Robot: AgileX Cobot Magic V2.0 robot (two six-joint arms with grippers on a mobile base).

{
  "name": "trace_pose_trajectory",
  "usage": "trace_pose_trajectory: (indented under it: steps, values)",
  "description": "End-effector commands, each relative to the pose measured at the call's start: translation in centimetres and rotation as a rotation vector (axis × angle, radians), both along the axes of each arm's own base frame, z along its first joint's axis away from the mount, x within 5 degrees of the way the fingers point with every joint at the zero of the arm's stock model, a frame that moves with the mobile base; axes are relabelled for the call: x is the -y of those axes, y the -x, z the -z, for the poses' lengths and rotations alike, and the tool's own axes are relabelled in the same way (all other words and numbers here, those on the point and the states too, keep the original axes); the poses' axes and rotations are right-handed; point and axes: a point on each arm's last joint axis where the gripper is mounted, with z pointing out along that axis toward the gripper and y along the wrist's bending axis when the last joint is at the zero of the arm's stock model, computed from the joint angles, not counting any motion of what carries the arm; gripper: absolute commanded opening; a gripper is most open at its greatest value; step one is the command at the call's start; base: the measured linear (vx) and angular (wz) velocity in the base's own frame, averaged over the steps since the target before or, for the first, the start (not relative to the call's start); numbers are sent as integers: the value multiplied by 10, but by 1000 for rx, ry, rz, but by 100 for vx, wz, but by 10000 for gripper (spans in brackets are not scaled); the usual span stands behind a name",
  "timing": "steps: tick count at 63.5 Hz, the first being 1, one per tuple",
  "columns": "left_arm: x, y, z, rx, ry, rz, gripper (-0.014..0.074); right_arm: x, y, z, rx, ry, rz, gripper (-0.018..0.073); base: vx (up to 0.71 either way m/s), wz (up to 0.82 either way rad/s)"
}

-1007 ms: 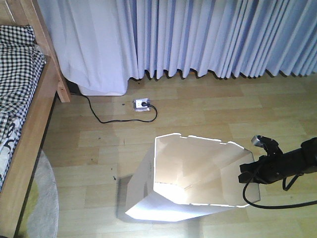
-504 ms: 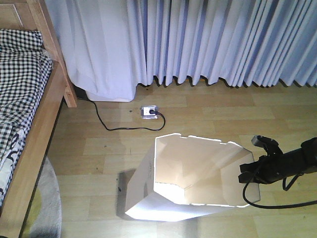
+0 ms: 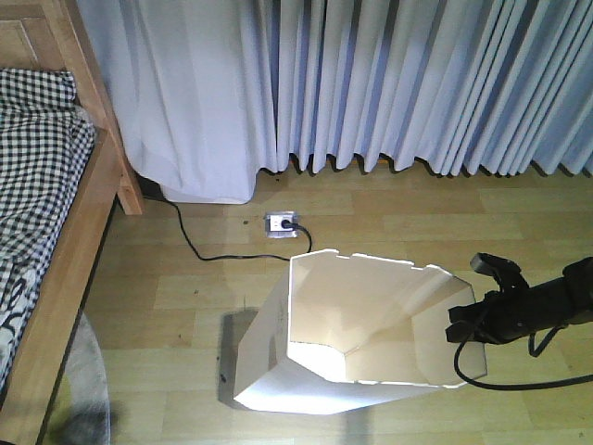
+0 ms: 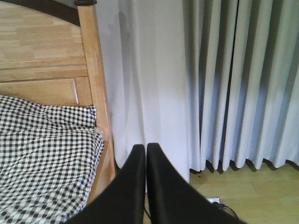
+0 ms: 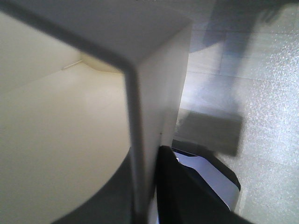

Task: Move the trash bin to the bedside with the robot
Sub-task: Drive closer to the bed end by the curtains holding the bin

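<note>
**Trash bin** [image 3: 347, 320]: white and thin-walled, with a faceted, notched rim. It hangs open-topped above the wood floor [image 3: 167, 297], and its interior shows only bare pale walls. It sits directly beside the right tool [image 3: 461, 326], with its rim wall between the fingers.

**Right tool**: clamped narrow on the bin's wall, one finger inside and one outside.

**Right arm** [image 3: 547, 306]: slim and black, reaching in roughly level from the right edge. A cable [image 3: 519, 382] loops beneath it.

**Bed** [image 3: 65, 232]: light wooden frame with checked bedding. It lies across the bin from that tool, well apart from both.

**Left tool** [image 4: 145, 156]: fingers pressed together with nothing between them, aimed at the curtains [image 4: 224, 84] beside the bedpost.

**Socket** [image 3: 281, 222] and **cord** [image 3: 199, 243]: on the floor beyond the bin.
</note>
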Motion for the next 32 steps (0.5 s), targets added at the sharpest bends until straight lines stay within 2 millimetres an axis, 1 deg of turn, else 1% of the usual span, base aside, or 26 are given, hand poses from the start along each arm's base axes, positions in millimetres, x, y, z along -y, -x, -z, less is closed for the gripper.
trace_pose_trajectory:
  steps: [1,32]
  values:
    - [0,2,-15,103,1,3,-6,-12,-13,-37,97,-227,-6,-5,14,-3]
    - [0,2,-15,103,1,3,-6,-12,-13,-37,97,-227,-6,-5,15,-5]
